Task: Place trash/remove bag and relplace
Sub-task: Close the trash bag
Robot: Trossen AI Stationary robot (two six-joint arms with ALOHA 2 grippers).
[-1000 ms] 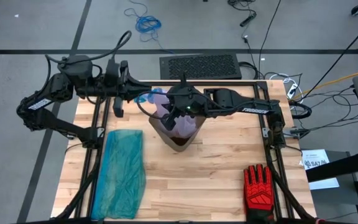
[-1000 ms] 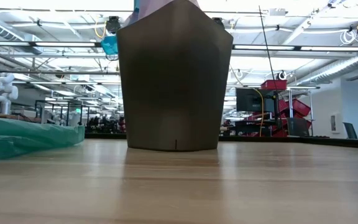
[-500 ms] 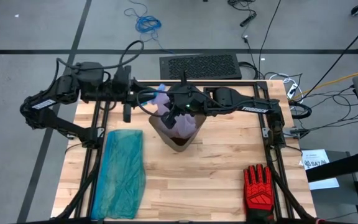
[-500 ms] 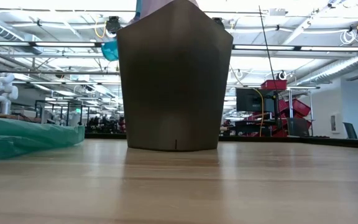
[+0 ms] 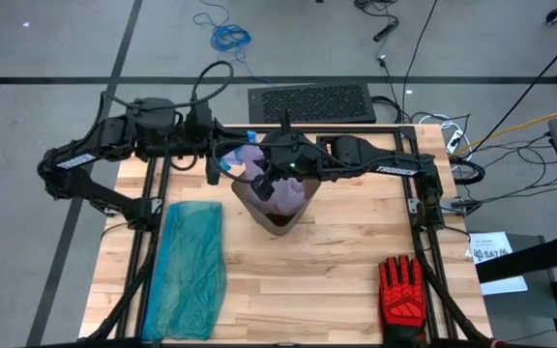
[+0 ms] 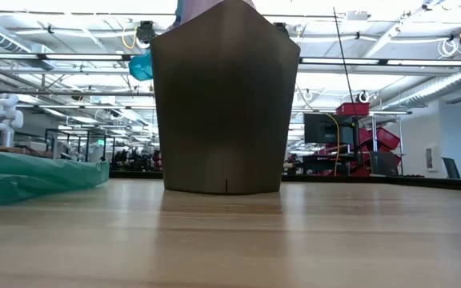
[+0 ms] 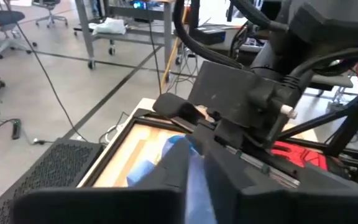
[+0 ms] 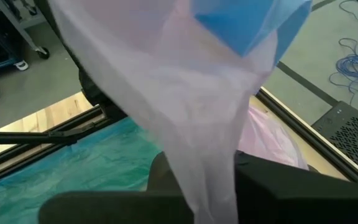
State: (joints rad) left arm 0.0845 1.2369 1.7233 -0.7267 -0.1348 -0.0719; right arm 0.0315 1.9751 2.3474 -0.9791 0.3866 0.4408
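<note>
White "TROSSEN" lettering point(image 5: 393, 170) marks the right arm; both pincers point(image 5: 222, 166) point(image 5: 271, 177) pinch the bag point(image 5: 251, 155).

The right arm point(image 5: 370, 164) carries white lettering along its link, next to the bin point(image 5: 277, 220); it seems to read "TROSSEN". Other text is partly legible on the white paper sign beside the bench.

Workshop floor and open industrial hall

A grey concrete floor point(image 5: 56, 39) crossed by dark tape lines point(image 5: 259, 79) surrounds the bench, with a coiled blue cable point(image 5: 228, 37) and a black perforated mat point(image 5: 311, 102) lying on it beyond the bench's far edge. Level across the bench, rows of ceiling strip lights point(image 6: 62, 56), red bins point(image 6: 374, 136) on racks and a dark monitor point(image 6: 324, 128) fill the hall.
</note>
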